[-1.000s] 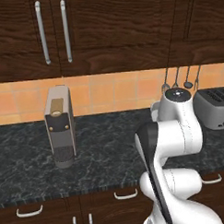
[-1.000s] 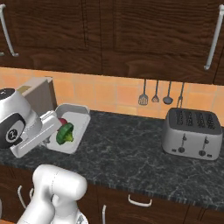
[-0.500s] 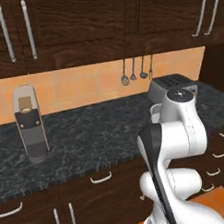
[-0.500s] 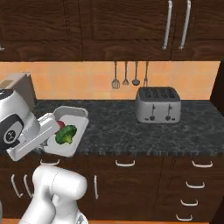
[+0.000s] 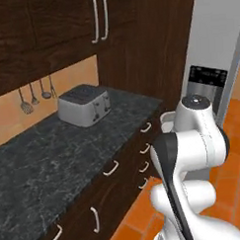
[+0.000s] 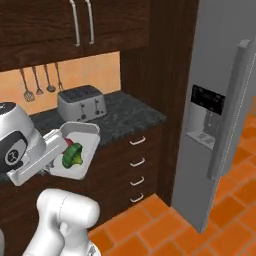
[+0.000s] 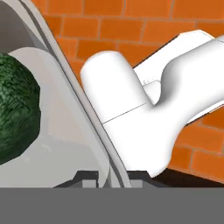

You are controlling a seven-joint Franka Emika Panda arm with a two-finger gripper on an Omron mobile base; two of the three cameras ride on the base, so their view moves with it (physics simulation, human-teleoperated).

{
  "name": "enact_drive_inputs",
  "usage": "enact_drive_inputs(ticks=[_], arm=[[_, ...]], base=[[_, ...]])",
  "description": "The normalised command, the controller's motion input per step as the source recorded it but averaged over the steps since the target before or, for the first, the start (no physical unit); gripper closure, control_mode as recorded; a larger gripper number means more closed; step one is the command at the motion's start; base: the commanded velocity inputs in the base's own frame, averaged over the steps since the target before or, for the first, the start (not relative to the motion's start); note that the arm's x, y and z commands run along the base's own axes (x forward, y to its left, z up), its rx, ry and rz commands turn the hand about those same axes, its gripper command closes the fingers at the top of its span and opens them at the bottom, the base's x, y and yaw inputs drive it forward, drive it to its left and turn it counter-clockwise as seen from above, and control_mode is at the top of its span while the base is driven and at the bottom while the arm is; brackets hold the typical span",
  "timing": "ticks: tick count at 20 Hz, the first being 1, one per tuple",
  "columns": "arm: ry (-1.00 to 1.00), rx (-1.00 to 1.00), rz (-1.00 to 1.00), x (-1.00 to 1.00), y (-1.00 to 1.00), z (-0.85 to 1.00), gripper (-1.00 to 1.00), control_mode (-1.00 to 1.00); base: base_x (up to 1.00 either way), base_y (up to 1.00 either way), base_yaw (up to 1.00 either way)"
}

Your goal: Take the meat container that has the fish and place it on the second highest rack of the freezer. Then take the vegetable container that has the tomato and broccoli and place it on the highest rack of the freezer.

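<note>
My gripper [image 6: 55, 151] is shut on the rim of the white vegetable container [image 6: 86, 139], held in the air in front of the counter drawers. In it lie the dark green broccoli [image 6: 72, 155] and a sliver of the red tomato [image 6: 67, 143]. In the hand view the container's rim [image 7: 72, 94] runs between my fingertips, gripper [image 7: 109, 177], with the broccoli [image 7: 17, 109] at the left. The grey freezer [image 6: 220, 115] stands to the right with its long bar handle [image 6: 229, 107]; it shows again as freezer [image 5: 215, 48]. Its racks are hidden. The meat container with the fish is out of view.
A silver toaster [image 6: 81, 102], toaster [image 5: 85, 106], sits on the dark stone counter [image 5: 44, 155] under hanging utensils [image 6: 37, 82]. A tall dark wood panel [image 6: 162, 75] separates counter and freezer. Orange tile floor [image 6: 150, 225] lies in front.
The whole picture has swung to the right: the coffee machine has left the views, the toaster has slid left, and the freezer has come in. The container stays in my grip.
</note>
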Motion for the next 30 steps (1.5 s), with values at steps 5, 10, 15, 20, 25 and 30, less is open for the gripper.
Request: enact_drive_inputs(ticks=[5,10,15,20,25,30], arm=[[0.0,0.0,0.0,0.0,0.0,0.0,1.0,1.0],[0.0,0.0,0.0,0.0,0.0,0.0,1.0,1.0],[0.0,0.0,0.0,0.0,0.0,0.0,1.0,1.0],[0.0,0.0,0.0,0.0,0.0,0.0,1.0,1.0],[0.0,0.0,0.0,0.0,0.0,0.0,1.0,1.0],[0.0,0.0,0.0,0.0,0.0,0.0,1.0,1.0]], base=[[0.01,-0.23,-0.97],[0.28,-0.86,-0.8],[0.61,-0.95,-0.55],[0.92,-0.17,-0.18],[1.0,-0.17,0.04],[1.0,-0.46,0.13]])
